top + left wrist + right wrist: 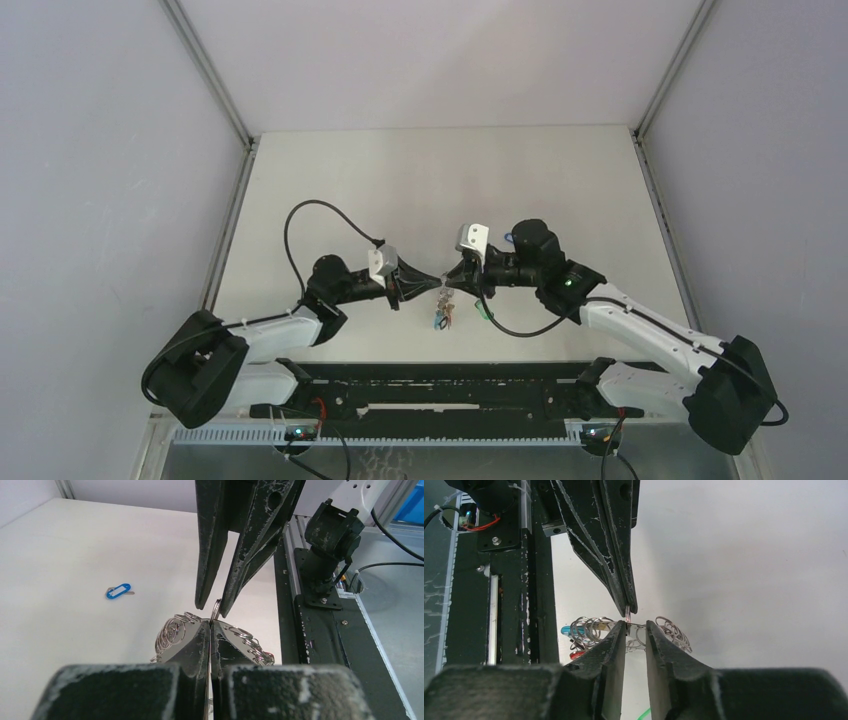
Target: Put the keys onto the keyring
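L claw (pixel 210 626) grips keyring (pixel 216 608) over white table (pixel 75 550)

White surroundings: a flat white tabletop (pixel 420 180) enclosed by pale grey wall panels (pixel 90 150).
The panels are joined at the far corners by slanted silver aluminium posts (pixel 207 72). A long black metal rail (pixel 440 385) is set along the near edge of the tabletop, and a white toothed plastic strip (pixel 230 436) is seen just nearer than it, laid the same way.
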